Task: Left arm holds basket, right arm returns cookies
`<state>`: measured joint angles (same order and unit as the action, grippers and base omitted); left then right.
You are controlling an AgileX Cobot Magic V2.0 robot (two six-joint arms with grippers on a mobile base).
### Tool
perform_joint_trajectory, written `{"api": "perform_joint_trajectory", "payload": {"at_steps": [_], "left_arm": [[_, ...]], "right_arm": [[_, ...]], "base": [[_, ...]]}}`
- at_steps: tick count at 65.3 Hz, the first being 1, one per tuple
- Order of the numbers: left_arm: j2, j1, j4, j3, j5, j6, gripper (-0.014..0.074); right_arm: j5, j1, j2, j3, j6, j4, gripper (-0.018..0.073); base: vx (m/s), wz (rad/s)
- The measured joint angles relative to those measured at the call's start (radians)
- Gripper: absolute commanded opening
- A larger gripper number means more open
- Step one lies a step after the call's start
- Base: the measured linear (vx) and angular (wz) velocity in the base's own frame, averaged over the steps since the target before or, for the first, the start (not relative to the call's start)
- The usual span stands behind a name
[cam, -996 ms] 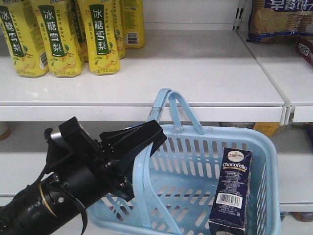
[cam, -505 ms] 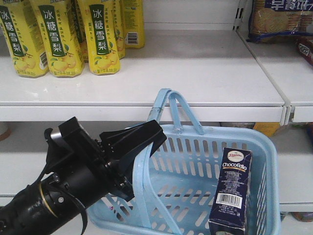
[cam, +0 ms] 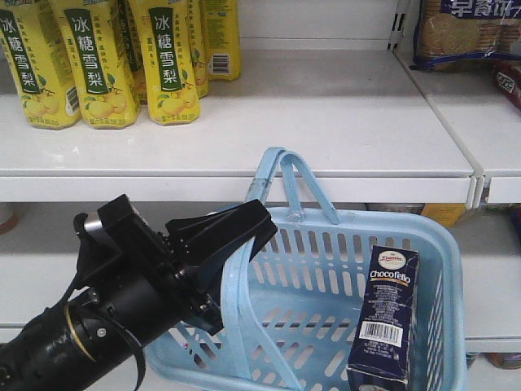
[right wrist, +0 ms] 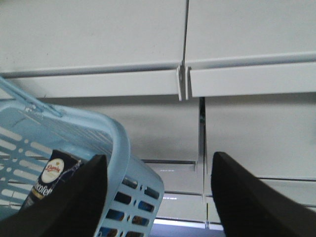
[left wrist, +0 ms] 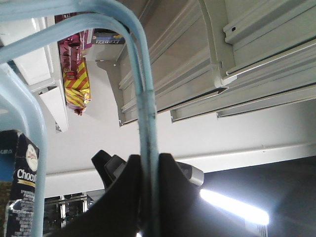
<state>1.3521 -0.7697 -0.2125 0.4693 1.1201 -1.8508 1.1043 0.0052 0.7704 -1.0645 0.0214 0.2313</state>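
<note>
You see the basket (cam: pixel 366 217) as smooth, faintly glossy plastic. Cookies carton (cam: pixel 384 314): printed card, slight sheen. Left gripper (cam: pixel 236 244): matt black plastic. Your shelf (cam: pixel 326 114) looks like white painted metal, matt.

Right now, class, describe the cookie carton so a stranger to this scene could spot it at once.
Find the white shelves, then the light blue basket held in front by the left arm's fingers. Standing inside, at the front view's right, is the cookie carton: tall, dark navy, white oval logo and barcode, unlike the yellow drink cartons shelved above.
</note>
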Motion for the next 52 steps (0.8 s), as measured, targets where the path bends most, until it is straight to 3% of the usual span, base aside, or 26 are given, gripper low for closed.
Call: {"api": "perform_joint_trajectory", "payload": {"at_steps": [23, 37, 52], "left_arm": [[0.0, 0.0, 0.0, 0.0, 0.0, 0.0, 0.0], [0.0, 0.0, 0.0, 0.0, 0.0, 0.0, 0.0], [0.0, 0.0, 0.0, 0.0, 0.0, 0.0, 0.0]], "right_arm": [[0.041, 0.0, 0.0, 0.0, 0.005, -0.006, 0.0478], [0.094, 0.0, 0.0, -0.001, 0.131, 0.005, 0.0478], [0.147, 0.0, 0.021, -0.01, 0.206, 0.148, 0.048]], "base": [[0.0, 0.0], [0.0, 0.0], [0.0, 0.0]]}}
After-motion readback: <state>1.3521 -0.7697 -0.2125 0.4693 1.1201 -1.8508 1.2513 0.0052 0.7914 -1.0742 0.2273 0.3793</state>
